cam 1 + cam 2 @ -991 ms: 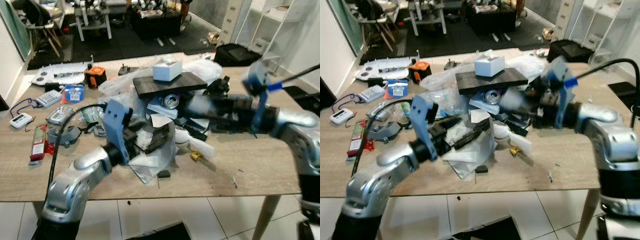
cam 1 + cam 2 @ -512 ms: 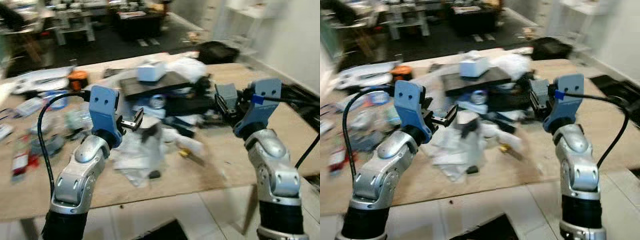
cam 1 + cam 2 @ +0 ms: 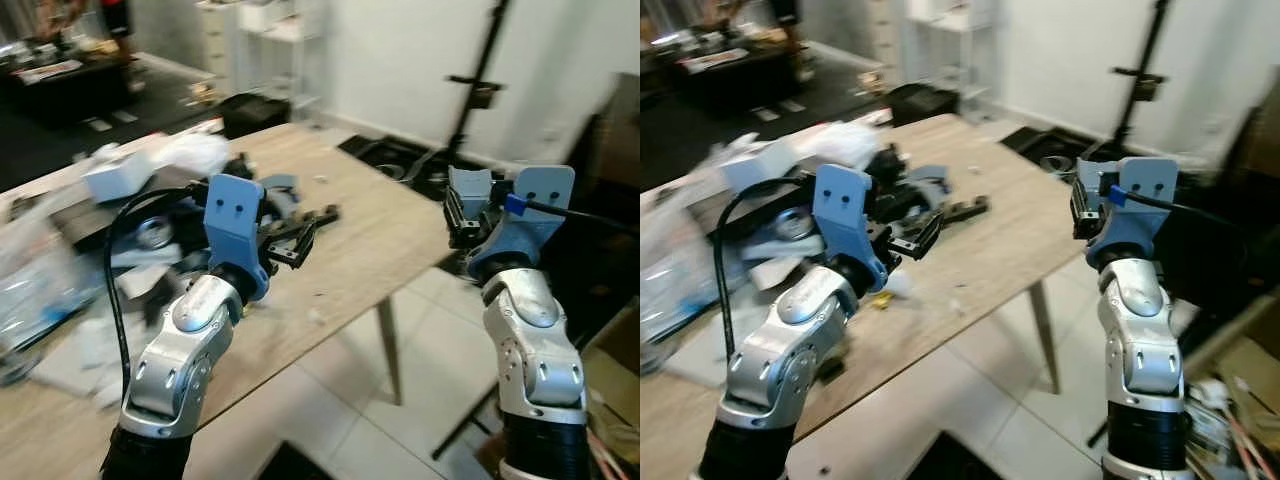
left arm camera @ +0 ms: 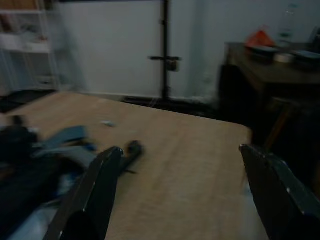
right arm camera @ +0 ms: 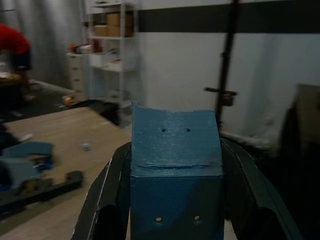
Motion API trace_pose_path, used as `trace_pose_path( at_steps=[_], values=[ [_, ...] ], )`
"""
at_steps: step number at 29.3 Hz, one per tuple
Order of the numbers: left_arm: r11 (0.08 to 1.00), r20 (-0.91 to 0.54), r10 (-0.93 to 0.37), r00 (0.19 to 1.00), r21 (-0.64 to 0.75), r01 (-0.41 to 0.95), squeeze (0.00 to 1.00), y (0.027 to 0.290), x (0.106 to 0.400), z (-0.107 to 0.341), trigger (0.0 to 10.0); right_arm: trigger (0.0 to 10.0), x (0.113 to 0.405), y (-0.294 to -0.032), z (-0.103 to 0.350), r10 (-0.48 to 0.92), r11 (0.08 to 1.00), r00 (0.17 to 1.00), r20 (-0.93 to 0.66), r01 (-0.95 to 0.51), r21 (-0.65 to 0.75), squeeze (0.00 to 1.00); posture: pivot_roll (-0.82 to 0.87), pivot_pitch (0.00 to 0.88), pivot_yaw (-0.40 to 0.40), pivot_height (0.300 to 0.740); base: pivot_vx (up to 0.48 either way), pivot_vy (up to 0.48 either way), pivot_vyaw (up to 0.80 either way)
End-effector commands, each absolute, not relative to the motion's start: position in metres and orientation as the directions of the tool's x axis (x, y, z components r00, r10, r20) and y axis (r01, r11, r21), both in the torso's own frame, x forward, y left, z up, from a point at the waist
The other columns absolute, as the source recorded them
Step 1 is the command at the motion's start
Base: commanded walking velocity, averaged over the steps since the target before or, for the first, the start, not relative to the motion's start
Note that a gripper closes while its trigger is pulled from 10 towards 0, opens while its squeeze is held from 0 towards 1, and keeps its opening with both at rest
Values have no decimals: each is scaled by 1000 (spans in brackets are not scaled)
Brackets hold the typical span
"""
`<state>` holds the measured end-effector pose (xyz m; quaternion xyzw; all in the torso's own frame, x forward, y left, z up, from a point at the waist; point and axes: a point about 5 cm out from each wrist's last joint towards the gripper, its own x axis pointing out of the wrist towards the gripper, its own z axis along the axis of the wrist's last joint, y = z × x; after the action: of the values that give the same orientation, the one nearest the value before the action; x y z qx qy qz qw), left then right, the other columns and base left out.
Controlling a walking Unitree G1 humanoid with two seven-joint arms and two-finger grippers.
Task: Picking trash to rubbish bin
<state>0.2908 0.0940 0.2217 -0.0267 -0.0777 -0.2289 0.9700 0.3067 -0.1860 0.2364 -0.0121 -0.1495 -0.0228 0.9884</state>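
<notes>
A blue block (image 5: 176, 175) is clamped between the fingers of the right gripper (image 3: 1087, 208), raised beyond the table (image 3: 400, 225) corner. The left gripper (image 3: 300, 232), spread open, is held nearer the trash pile (image 3: 120, 250).

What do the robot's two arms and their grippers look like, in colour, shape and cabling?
Both arms are rounded silver shells with black joints. Each wrist carries a blue printed block with small holes. The left gripper and the right gripper each have two long black fingers. A black cable loops over the left arm; another runs off from the right arm, near a bright blue tab.
</notes>
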Motion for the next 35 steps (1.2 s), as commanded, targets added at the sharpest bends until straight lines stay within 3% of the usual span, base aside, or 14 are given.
trace_pose_path(
  at_steps=[1, 11, 35],
  values=[
    [895, 150, -436, 887, -31, 445, 0, 95, 289, 218, 10000, 10000, 306, -181, 236, -27, 999, 958, 284, 32, -12, 0, 153, 24, 39, 740, 0, 0, -800],
    [865, 110, -496, 861, -17, 501, 0, 91, 285, 213, 10000, 10000, 307, -175, 228, -31, 1000, 972, 231, 29, 10, 0, 157, 24, 33, 740, 0, 0, -800],
    [870, 67, -491, 869, -27, 493, 0, 94, 286, 206, 10000, 10000, 306, -175, 207, -46, 998, 996, 83, 43, 34, 0, 156, 31, 33, 740, 0, 0, -800]
  ],
)
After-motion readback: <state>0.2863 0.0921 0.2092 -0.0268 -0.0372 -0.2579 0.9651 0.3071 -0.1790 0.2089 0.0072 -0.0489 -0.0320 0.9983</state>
